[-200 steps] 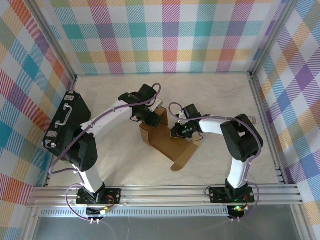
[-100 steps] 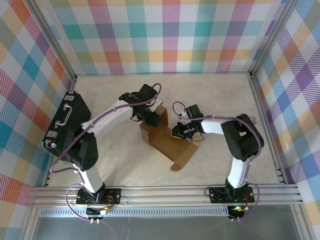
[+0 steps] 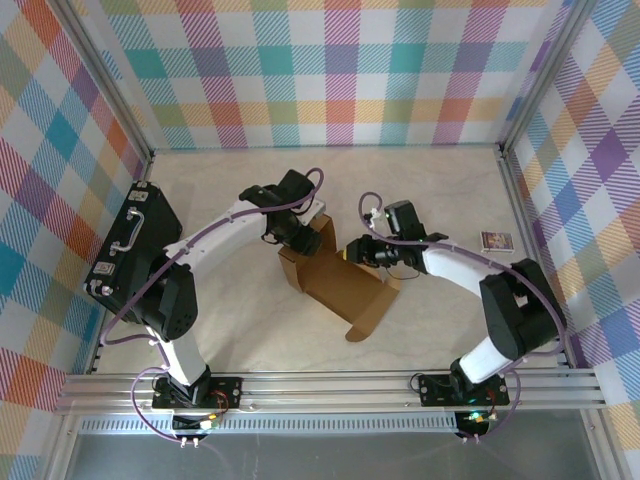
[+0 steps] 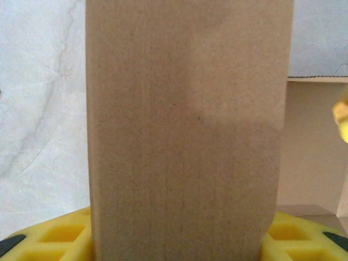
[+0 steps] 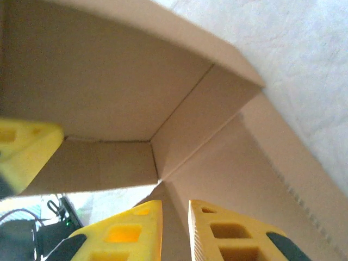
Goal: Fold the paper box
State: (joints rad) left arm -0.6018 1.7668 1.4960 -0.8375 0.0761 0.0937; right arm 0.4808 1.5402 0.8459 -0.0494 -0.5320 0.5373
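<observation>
Nearest us, the paper box [image 3: 335,285] lay mid-table, partly folded, with one long flap trailing toward the arm bases. Just beyond it, there it was: the right gripper [image 3: 357,250], its yellow fingers [image 5: 125,231] almost together, empty, above the open box. Further back, the left gripper [image 3: 294,234] sat at the box's upright far wall, and we saw its fingers [image 4: 57,236] spread wide either side of a cardboard panel. Off left lay a black case [image 3: 135,245]; off right, a small printed packet [image 3: 496,241].
</observation>
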